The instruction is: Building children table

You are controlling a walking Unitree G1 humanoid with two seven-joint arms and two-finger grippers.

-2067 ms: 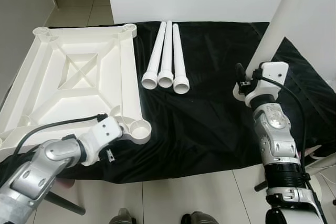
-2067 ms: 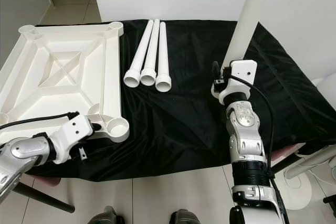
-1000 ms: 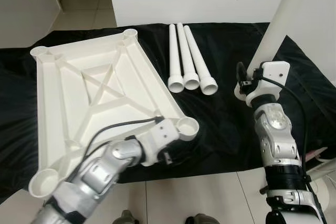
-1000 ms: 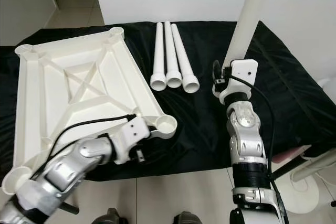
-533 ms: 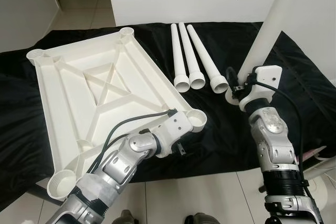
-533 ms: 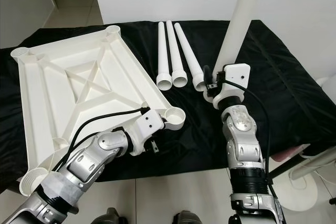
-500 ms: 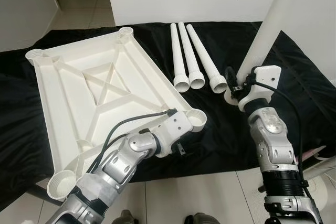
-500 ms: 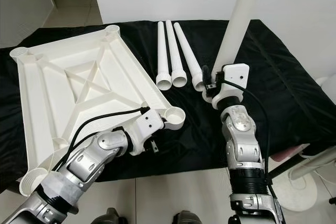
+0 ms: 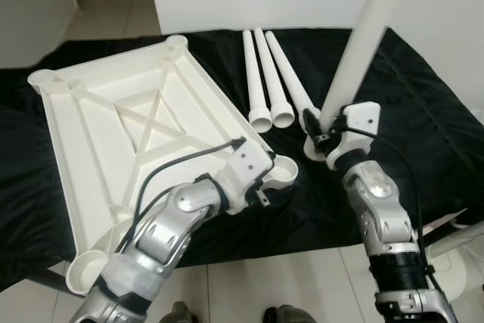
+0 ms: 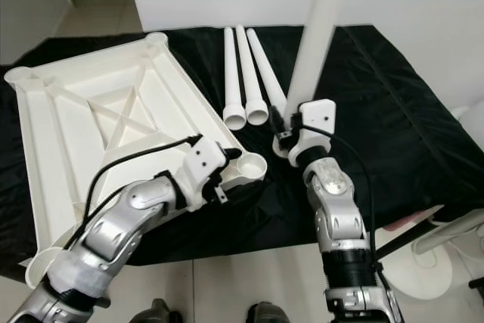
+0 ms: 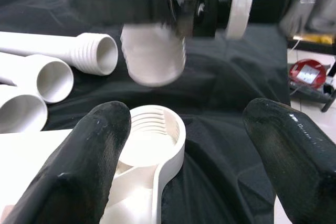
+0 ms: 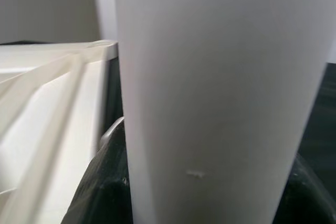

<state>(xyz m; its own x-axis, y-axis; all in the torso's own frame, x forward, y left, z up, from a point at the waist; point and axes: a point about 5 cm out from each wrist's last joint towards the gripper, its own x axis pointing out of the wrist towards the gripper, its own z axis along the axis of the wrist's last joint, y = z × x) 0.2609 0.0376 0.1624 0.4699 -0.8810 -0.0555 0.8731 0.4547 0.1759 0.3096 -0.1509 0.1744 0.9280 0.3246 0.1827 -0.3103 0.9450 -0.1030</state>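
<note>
Leg (image 9: 361, 39) nearer corner socket (image 9: 281, 171) now.

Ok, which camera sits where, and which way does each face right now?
Left eye and right eye views: on the head, looking down at the white tabletop, the black cloth and both arms.
Left wrist view: looks along the open left pincer at the corner socket.
Right wrist view: close on the table leg held in the right pincer.
Shared: the left wrist and eye views show the leg's threaded end beside the socket.
</note>
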